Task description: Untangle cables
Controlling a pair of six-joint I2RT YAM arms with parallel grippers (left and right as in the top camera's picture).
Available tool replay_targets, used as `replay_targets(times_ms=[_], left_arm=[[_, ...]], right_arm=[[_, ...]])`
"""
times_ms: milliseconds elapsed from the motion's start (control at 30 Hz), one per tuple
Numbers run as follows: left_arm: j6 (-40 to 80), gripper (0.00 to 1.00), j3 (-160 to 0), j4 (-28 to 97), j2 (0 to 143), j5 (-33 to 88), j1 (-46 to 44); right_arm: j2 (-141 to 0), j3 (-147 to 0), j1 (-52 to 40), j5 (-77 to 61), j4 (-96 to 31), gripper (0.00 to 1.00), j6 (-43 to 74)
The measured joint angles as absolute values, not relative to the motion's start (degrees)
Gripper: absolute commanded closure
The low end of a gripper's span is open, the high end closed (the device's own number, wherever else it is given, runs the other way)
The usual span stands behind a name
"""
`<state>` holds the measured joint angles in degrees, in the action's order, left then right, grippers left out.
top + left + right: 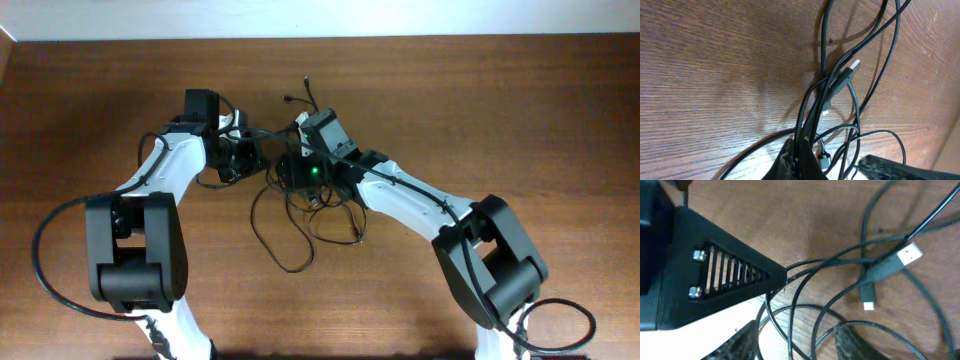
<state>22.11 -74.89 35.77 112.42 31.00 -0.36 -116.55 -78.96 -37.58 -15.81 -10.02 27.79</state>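
Left gripper (pixel 799 159) is clamped on a bundle of the cables (pixel 809 112), with several strands running into its jaws. The right gripper (pixel 797 342) sits just beside it. Its fingers look spread, with loops between them and no pinch visible.

The tangle lies mid-table (pixel 500 100) between the 2 wrists, and loose loops trail toward the robot.

My read is that the left is anchoring while the right lines up a grab. The next move needs 1 strand isolated, maybe the one to the USB plug (pixel 854 65), and pulled away from the left.

The overhead hides the knot under both wrists. The right fingertips are blurred, and I can't tell the cable count.
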Motion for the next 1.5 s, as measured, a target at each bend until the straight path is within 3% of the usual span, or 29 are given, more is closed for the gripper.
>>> replay_targets(times_ms=[433, 467, 500, 533, 567, 667, 800, 900, 1000, 1200, 1333, 1500], left_arm=[[21.9, 1.00, -74.9, 35.8, 112.4, 31.0, -0.4], [21.9, 1.00, -74.9, 35.8, 112.4, 31.0, -0.4], [21.9, 1.00, -74.9, 35.7, 112.4, 31.0, -0.4], [21.9, 1.00, -74.9, 35.7, 112.4, 31.0, -0.4], [21.9, 1.00, -74.9, 35.7, 112.4, 31.0, -0.4], [21.9, 1.00, -74.9, 35.7, 112.4, 30.8, -0.4], [21.9, 1.00, -74.9, 35.7, 112.4, 30.8, -0.4], [21.9, 1.00, -74.9, 35.7, 112.4, 30.8, -0.4], [20.6, 1.00, -74.9, 34.8, 112.4, 33.1, -0.4], [4.7, 1.00, -74.9, 33.6, 112.4, 56.0, 1.9], [-5.8, 1.00, -74.9, 32.2, 112.4, 79.2, 8.5], [-7.9, 1.00, -74.9, 32.1, 110.5, 86.4, 9.2]], right_arm=[[-122.3, -79.0, -39.3, -18.1, -11.5, 0.59, 28.2], [-122.4, -79.0, -39.6, -17.9, -11.5, 0.64, 27.7], [-122.4, -79.0, -39.6, -17.9, -11.0, 0.82, 27.2], [-122.4, -79.0, -39.6, -17.9, -10.6, 0.91, 26.8], [-122.4, -79.0, -39.5, -18.0, -9.9, 0.93, 26.5], [-122.4, -79.0, -38.1, -21.3, -9.3, 0.89, 26.3], [-122.4, -79.0, -33.1, -32.1, -9.3, 0.70, 26.3], [-122.3, -79.0, -29.9, -40.6, -9.3, 0.68, 26.4], [-122.1, -79.0, -28.5, -47.7, -9.1, 0.55, 25.3], [-118.7, -79.0, -21.8, -62.2, -15.7, 0.53, 19.9], [-114.2, -79.1, -14.3, -67.9, -18.7, 0.53, 16.0], [-113.4, -79.1, -6.5, -78.8, -21.1, 0.52, 14.1]])
